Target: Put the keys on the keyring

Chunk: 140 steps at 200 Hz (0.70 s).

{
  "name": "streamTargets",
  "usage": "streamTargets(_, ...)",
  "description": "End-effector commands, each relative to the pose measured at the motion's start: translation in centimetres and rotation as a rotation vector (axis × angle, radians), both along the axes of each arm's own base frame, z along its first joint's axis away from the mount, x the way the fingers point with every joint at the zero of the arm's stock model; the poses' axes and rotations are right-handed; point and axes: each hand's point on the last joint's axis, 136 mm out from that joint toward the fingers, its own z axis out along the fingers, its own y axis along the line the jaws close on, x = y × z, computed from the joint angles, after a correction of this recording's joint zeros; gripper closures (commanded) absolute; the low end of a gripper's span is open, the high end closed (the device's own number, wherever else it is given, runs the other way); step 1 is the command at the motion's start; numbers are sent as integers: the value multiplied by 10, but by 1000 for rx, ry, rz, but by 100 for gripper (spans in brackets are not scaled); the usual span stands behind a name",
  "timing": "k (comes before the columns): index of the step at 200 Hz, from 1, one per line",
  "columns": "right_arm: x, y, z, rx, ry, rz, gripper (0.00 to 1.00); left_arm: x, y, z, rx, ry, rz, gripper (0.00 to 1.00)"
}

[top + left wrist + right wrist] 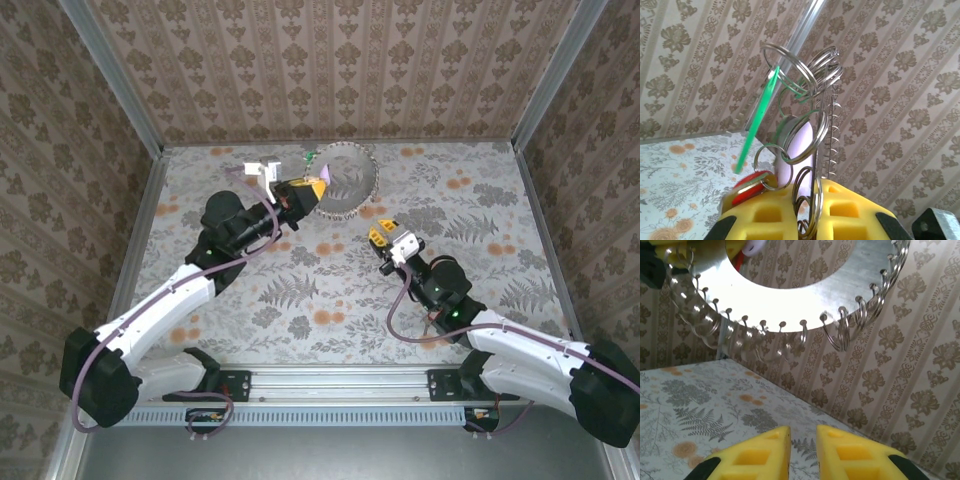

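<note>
Yellow fingers [765, 452] of the right gripper [803, 432] sit closest in the right wrist view. They are a tiny bit apart and hold nothing. Straight up from them, at 12 o'clock, hangs the keyring [790, 305]. It is a big flat silver hoop with little rings [840, 332] hooked all along its edge.

Seen from above, the right gripper [383, 237] points to 11 o'clock. The keyring [371, 180] lies that same way, near it but not touching. The left gripper [300, 192] is right at the hoop's 9 o'clock side, so the left arm is much the nearer one. It holds the hoop up off the table [300, 300].

In the left wrist view the left gripper [807, 212] is squeezed tight on the keyring [831, 130], which stands up edge-on at 12 o'clock. The keys [785, 135] are bunched there too. A green tag [757, 125] sticks up toward 11 o'clock, a red tag [747, 192] lies at 9 o'clock by the fingers, and a pale purple tag [800, 150] is in the middle. I cannot tell which keys are hooked on the hoop.

The hoop is round, so it has no long side. Its flat face seems turned toward the right gripper. I think the empty right gripper must go up toward 11 o'clock to help.
</note>
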Motion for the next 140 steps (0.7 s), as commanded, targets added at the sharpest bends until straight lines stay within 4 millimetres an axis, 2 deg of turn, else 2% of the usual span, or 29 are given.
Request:
streamTargets(1,-1,-3,34,108,-61,2,78,3,3,23,-40,-73,56,100)
streamTargets(23,0,5,46,109,-82,32,79,0,-1,24,-19,-77,47,100)
streamTargets(46,1,8,49,118,-97,38,79,-1,0,25,-10,-83,56,100)
streamTargets(140,5,31,40,41,-88,93,81,-8,-4,30,5,-108,47,100)
